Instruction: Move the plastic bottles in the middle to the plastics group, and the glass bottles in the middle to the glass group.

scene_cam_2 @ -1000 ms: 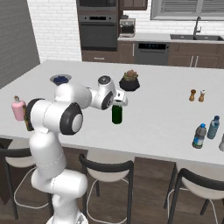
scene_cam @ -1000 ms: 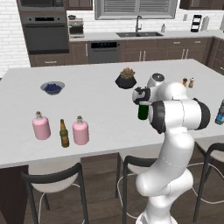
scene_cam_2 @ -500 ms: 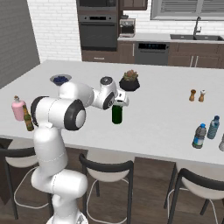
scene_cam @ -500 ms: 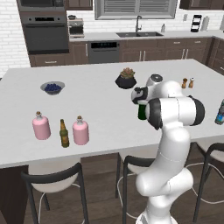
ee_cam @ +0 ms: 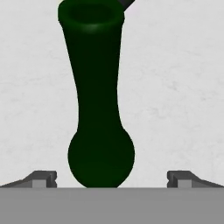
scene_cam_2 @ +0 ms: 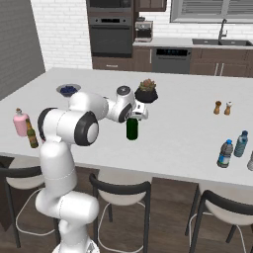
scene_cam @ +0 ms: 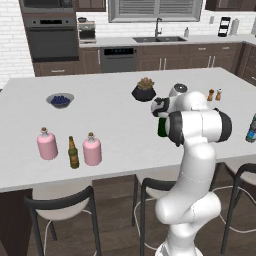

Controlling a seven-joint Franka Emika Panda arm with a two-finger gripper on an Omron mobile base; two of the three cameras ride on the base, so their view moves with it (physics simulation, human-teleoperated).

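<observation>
the gripper [ee_cam: 112, 179] hangs right over the green wine bottle [ee_cam: 97, 100], its fingertips [ee_cam: 42, 178] spread wide apart on either side of the bottle and not touching it. the bottle stands upright mid-counter [scene_cam_2: 178, 133], near a potted plant [scene_cam_2: 147, 91]. two pink flasks [scene_cam: 92, 149] flank a brown beer bottle [scene_cam: 73, 153] at the left end — two water bottles [scene_cam_2: 225, 153] stand at the right.

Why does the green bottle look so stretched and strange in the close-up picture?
Hand view: the camera looks steeply down the wine bottle, so its mouth looms large and its base bulges, between the open end effector tips. Right base view: same bottle looks ordinary, upright.
</observation>
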